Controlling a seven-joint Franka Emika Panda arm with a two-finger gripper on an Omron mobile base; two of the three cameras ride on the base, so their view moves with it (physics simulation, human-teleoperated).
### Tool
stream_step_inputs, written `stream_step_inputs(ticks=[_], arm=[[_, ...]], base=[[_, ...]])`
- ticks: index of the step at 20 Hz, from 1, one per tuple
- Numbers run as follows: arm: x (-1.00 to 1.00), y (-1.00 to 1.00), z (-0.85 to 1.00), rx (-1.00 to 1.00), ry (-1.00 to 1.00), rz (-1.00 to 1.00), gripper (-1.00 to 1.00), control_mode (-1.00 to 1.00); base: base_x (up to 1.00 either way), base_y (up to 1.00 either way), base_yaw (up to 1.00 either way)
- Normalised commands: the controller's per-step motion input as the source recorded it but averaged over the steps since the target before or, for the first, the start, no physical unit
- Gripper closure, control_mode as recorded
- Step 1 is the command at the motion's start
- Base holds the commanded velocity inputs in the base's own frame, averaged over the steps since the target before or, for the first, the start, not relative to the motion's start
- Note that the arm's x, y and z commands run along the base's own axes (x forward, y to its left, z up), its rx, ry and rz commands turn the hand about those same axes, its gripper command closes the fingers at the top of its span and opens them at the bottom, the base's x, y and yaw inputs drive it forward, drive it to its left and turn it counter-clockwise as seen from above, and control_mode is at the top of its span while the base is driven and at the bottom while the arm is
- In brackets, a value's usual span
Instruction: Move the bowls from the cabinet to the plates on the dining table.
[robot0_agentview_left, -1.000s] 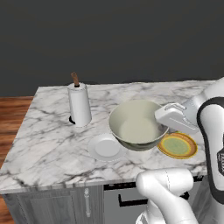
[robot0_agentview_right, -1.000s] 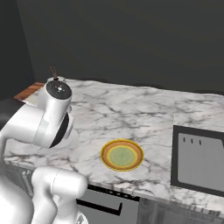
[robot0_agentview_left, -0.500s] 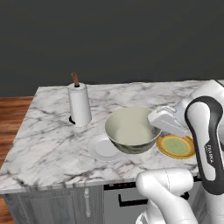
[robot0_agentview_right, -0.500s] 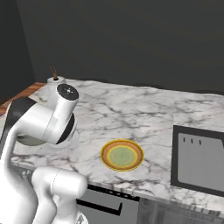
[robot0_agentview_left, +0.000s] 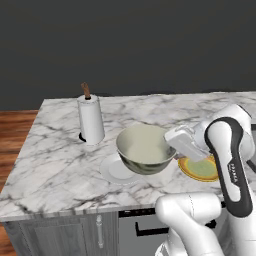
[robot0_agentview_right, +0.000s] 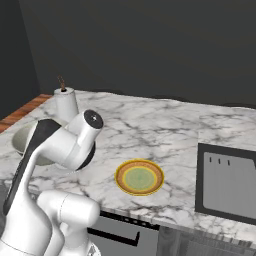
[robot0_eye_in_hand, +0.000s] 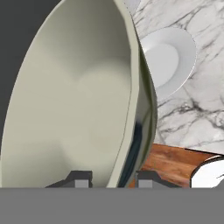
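On the marble dining table (robot0_agentview_left: 55, 165), a white paper-towel roll (robot0_agentview_left: 91, 120) stands at the left. Just right of it lies the plain white plate (robot0_agentview_left: 116, 169), with the cream-glazed bowl (robot0_agentview_left: 145, 149) held above its right edge. The gripper (robot0_eye_in_hand: 109, 179) pinches the bowl's rim, one finger (robot0_eye_in_hand: 78, 178) inside the wall and one outside. Further right, the yellow-rimmed plate (robot0_agentview_left: 200, 169) sits bare on the tabletop, near the dark rectangular sink (robot0_agentview_right: 227, 182).
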Motion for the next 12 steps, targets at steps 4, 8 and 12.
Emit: stream_step_inputs(ticks=[4,8,12], arm=[[0.33,0.03,-0.06,-0.01,0.00,0.03,1.00,-1.00],[0.33,0.05,0.00,-0.05,0.04,0.04,1.00,-1.00],[0.37,0.02,0.00,-0.06,0.13,0.06,1.00,-1.00]], base=[[0.00,0.00,0.00],[0.00,0.00,0.00],[0.00,0.00,0.00]])
